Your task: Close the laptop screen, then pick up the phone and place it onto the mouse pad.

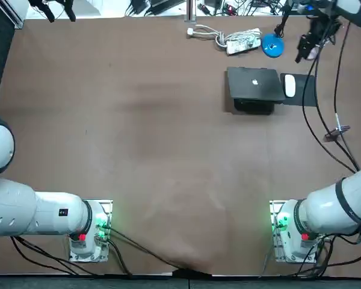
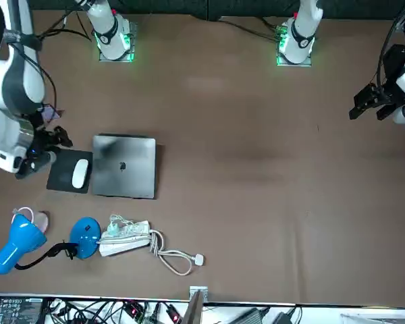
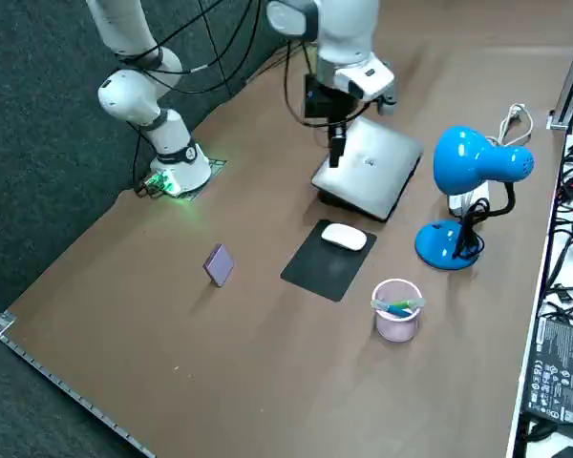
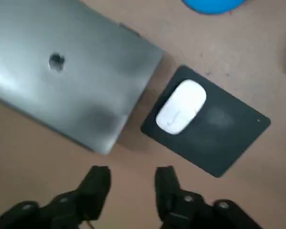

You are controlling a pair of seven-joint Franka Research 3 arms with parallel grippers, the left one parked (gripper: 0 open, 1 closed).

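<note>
A: Laptop lid is down, logo up, flat or very nearly. I can't swear to the last crack, but I'd call step one done.

B: And the right hand hangs above bare desk, on the robot's side of the laptop's corner and the pad. Fingers a little spread, nothing between them.

A: That fits a hand with no more lid work to do: raised, clear, empty, free for a pick.

B: Where's the phone?

A: Out on open desk, well apart from the pad, off to the robot's right and nearer its base. It looks propped on edge rather than lying flat. What holds it up, I can't tell.

B: If it is on edge, its thin faces are open to a two-finger pinch.

A: Watch the landing, though. The mouse sits on the pad's end nearest the laptop, so my guess for the drop is the bare dark half beyond it.
</note>
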